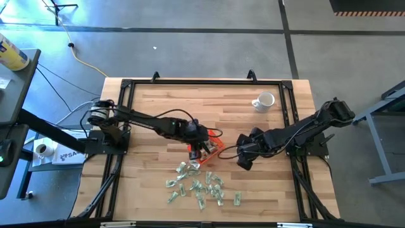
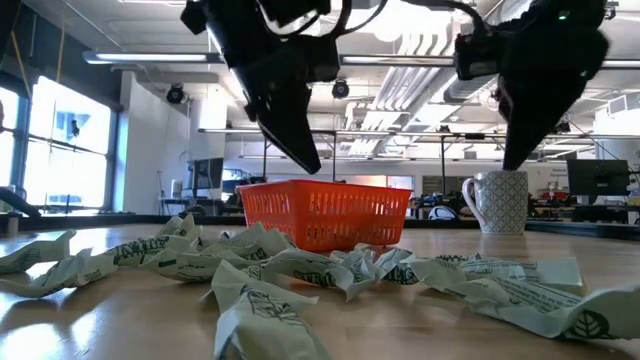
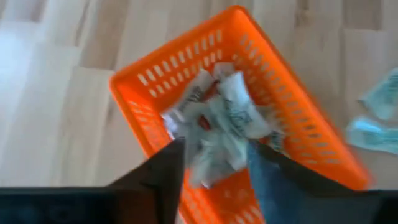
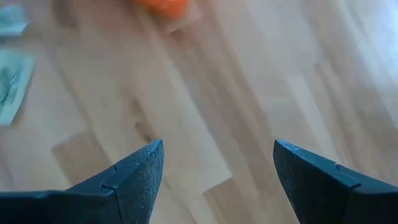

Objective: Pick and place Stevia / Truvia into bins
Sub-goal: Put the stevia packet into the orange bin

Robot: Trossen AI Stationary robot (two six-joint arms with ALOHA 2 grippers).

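Observation:
The orange bin (image 3: 292, 118) stands near the table's middle (image 1: 217, 147), with several pale green and white Stevia sachets (image 3: 224, 118) lying inside it. My left gripper (image 3: 214, 168) hangs open just above the bin (image 2: 325, 215), fingers slanting down, nothing between them. Several more sachets (image 1: 199, 187) lie scattered flat on the wood toward the near edge (image 2: 300, 270). My right gripper (image 4: 217, 155) stands open over bare wood to the right of the bin (image 1: 243, 161), clear of everything.
A white mug (image 1: 264, 101) stands upright at the far right of the table (image 2: 497, 202). A black frame (image 1: 190, 81) borders the tabletop. Bare wood (image 1: 158, 107) lies between the bin and the far edge.

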